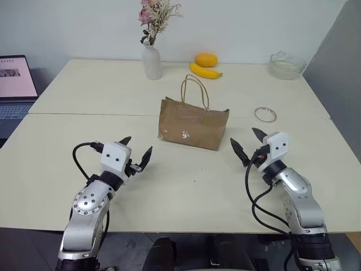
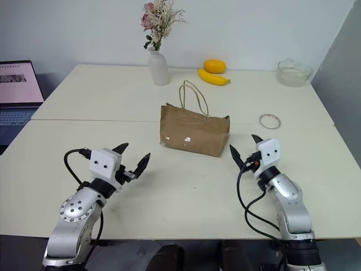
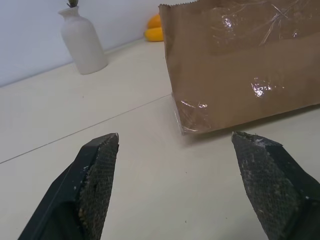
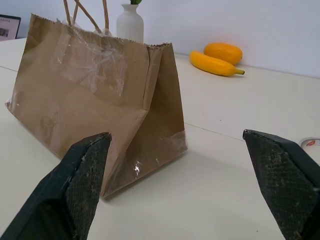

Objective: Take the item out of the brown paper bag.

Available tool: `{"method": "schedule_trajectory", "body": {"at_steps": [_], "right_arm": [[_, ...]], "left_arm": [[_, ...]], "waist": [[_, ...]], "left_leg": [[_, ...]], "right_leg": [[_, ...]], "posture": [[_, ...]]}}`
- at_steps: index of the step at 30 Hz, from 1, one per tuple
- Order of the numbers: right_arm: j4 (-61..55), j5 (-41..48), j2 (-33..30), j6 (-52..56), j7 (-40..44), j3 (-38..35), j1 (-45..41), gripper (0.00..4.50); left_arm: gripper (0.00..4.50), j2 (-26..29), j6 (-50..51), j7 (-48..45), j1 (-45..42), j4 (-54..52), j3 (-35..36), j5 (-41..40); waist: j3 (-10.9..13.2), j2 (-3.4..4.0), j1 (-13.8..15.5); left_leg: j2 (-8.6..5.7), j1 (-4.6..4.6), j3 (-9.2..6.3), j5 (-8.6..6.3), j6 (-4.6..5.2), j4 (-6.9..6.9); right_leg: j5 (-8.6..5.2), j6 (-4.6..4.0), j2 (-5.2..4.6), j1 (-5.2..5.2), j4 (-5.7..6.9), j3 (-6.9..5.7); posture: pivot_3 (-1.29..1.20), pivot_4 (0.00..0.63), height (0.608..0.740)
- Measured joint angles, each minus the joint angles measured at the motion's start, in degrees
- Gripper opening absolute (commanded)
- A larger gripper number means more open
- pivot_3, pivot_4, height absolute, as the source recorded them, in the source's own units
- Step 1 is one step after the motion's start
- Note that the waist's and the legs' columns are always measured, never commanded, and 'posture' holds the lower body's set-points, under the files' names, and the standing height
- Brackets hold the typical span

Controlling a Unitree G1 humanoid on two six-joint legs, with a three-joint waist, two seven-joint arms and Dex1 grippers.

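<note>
The brown paper bag (image 1: 193,123) stands upright in the middle of the table, its two loop handles (image 1: 194,90) rising above it and shiny tape patches on its near side. The item is hidden from view. My left gripper (image 1: 137,150) hovers open to the bag's near left, with nothing between its fingers (image 3: 97,175). On the bag's near right, my right gripper (image 1: 249,142) is open too, a short gap from the bag's end (image 4: 155,110), and empty.
A white vase (image 1: 152,61) with dried flowers stands behind the bag. A banana (image 1: 205,71) and an orange fruit (image 1: 206,59) lie at the back. A glass bowl (image 1: 286,65) sits far right, a tape ring (image 1: 265,114) right of the bag, a laptop (image 1: 14,84) far left.
</note>
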Motion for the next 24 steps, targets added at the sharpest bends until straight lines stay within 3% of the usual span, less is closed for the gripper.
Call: {"method": "schedule_trajectory", "body": {"at_steps": [18,24], "right_arm": [[0.00,-0.16,0.10,0.11,0.03,0.14,0.55,4.43],[-0.07,-0.62,-0.44,0.26,0.12,0.31,-0.24,4.43]], "left_arm": [[3.78,0.89,0.69,-1.18,-0.05,-2.84,0.08,-0.67],[3.78,3.89,0.16,-6.06,-3.88,-5.59,2.73,-6.96]], "waist": [[0.00,0.00,0.01],[0.00,0.00,0.04]], "left_leg": [[0.02,0.01,0.04,0.00,0.00,0.00],[0.02,0.04,0.10,0.00,0.00,0.01]], "right_leg": [[0.00,0.00,0.01,-0.02,0.03,0.03],[0.01,-0.01,0.01,-0.02,0.06,0.06]], "posture": [[0.00,0.150,0.740],[0.00,0.150,0.740]]}}
